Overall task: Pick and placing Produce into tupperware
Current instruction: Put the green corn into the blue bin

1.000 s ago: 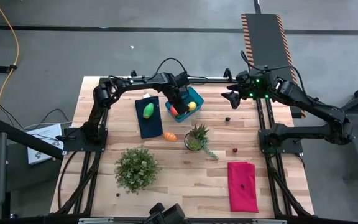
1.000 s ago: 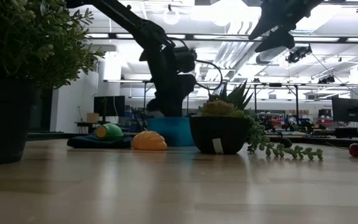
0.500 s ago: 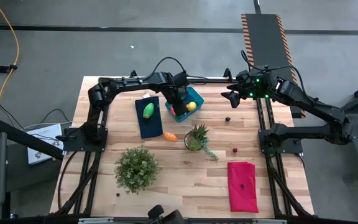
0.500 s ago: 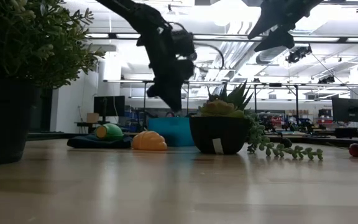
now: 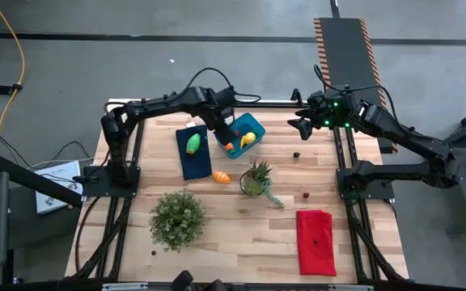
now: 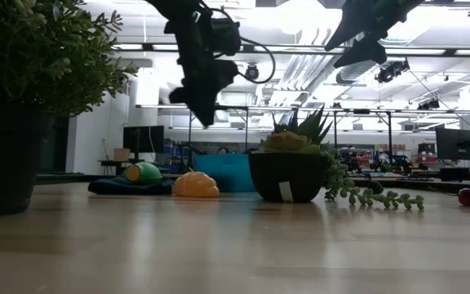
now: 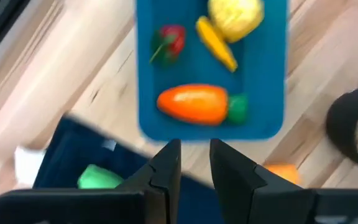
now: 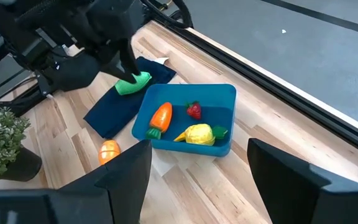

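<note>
The blue tupperware (image 5: 250,126) stands at the table's far middle. In it lie an orange carrot (image 7: 194,104), a yellow lemon (image 7: 235,15), a small red fruit (image 7: 169,42) and a yellow piece (image 7: 216,43). My left gripper (image 7: 194,163) hangs above the tub's left rim (image 5: 221,128), pointing down. Its fingers stand a narrow gap apart with nothing between them. A green oval (image 5: 192,144) rests on a dark blue cloth (image 5: 192,162), and an orange oval (image 5: 222,176) lies on the wood. My right gripper (image 8: 197,186) waits open, raised at the far right (image 5: 302,125).
A spiky plant in a small pot (image 5: 255,179) stands just near of the tub, with a bushy potted plant (image 5: 178,218) toward the near left. A red cloth (image 5: 315,241) lies near right. Two small dark-red bits (image 5: 297,155) (image 5: 306,194) sit on the wood.
My left gripper has risen out of the tupperware, well clear of its walls, and has shifted a little toward the table's left edge. The gap between its fingers looks the same. The carrot and the other pieces stay in the tub.
</note>
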Robot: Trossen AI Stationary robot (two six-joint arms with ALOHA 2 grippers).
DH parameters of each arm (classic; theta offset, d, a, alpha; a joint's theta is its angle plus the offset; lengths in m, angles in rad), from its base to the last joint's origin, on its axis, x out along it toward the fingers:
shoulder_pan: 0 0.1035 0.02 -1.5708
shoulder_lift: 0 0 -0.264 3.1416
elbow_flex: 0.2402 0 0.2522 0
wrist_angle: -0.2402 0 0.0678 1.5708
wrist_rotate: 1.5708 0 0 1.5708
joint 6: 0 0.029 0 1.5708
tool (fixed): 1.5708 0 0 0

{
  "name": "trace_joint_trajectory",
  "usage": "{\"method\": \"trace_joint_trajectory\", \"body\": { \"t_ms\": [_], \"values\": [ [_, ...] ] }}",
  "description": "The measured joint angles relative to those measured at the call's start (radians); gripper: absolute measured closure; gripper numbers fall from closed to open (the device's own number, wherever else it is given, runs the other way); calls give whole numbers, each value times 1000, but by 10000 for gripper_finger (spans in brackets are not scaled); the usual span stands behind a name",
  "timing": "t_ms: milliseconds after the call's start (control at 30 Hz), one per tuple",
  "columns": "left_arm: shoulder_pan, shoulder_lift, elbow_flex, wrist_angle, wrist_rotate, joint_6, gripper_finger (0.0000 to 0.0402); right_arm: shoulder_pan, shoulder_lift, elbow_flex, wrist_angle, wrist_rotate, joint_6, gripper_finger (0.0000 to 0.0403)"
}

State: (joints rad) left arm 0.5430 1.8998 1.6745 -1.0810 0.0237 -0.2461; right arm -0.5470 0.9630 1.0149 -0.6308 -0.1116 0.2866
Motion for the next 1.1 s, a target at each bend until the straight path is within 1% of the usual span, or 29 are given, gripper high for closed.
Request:
{"method": "trace_joint_trajectory", "body": {
  "t_ms": [200,433,667,767,933,1100],
  "values": [
    [0,-3,0,-115,-10,-28,325,0,5,0,5,0,-10,147],
    [-16,-26,0,-135,-4,-26,325,0,20,0,5,0,-24,147],
    [-21,-132,0,-141,-35,-58,325,0,46,0,8,-13,-25,147],
    [-20,-186,0,-138,-77,-72,325,0,55,0,13,-18,-26,147],
    [-20,-277,0,-135,-177,-104,325,0,59,0,38,-21,-38,147],
    [-20,-338,0,-164,-202,-144,325,0,59,0,64,-22,-37,147]
  ]
}}
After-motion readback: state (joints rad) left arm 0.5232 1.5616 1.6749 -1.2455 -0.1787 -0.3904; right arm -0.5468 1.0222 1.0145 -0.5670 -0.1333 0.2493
